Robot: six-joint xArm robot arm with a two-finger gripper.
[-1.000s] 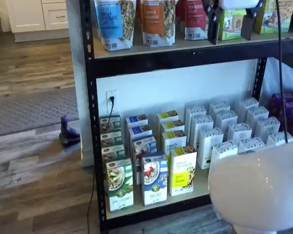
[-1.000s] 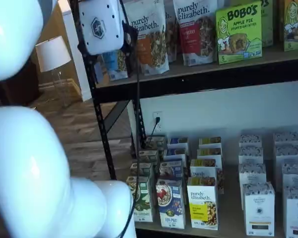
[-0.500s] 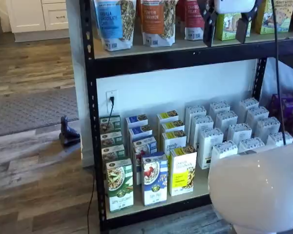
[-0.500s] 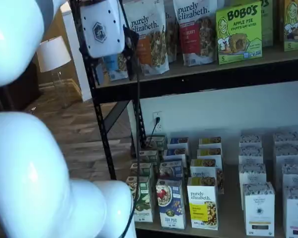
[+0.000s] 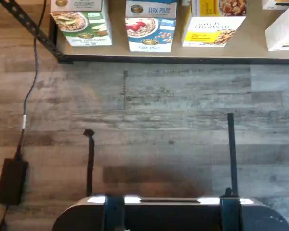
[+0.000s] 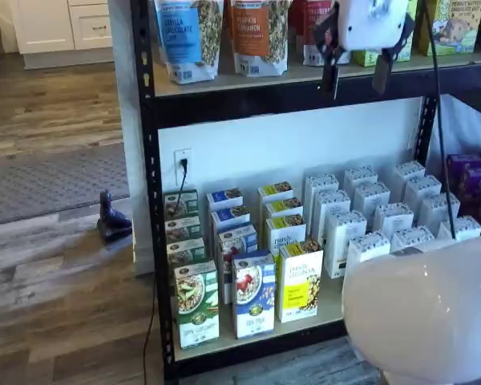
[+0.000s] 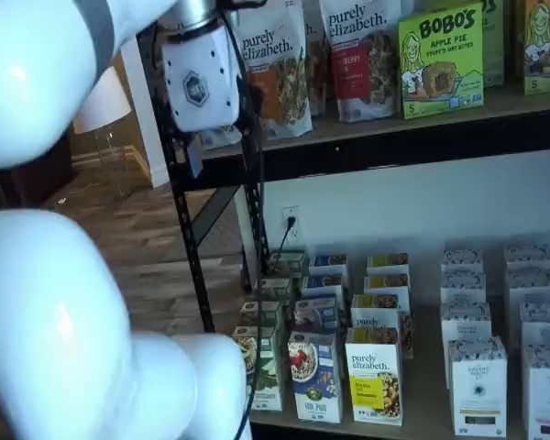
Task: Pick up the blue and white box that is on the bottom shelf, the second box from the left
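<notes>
The blue and white box [image 6: 253, 293] stands upright at the front of the bottom shelf [image 6: 330, 310], between a green-and-white carton [image 6: 196, 303] and a yellow carton [image 6: 300, 281]. It shows in both shelf views [image 7: 315, 377] and in the wrist view [image 5: 150, 26], near the shelf's front edge [image 5: 260, 48]. My gripper [image 6: 357, 79] hangs high up, level with the upper shelf and far above the box. Its two black fingers [image 6: 330, 76] stand apart with a plain gap, holding nothing. Its white body also shows in a shelf view [image 7: 200, 81].
Rows of white cartons [image 6: 373, 212] fill the shelf's right part. Granola bags [image 6: 260, 32] stand on the upper shelf. Purple boxes [image 6: 474, 178] sit far right. A cable and black adapter [image 5: 12, 180] lie on the wood floor. The arm's white body [image 6: 425, 313] blocks the lower right.
The gripper has come down from the top edge and shifted left toward the rack's middle; its fingers are still apart. The boxes have not moved.
</notes>
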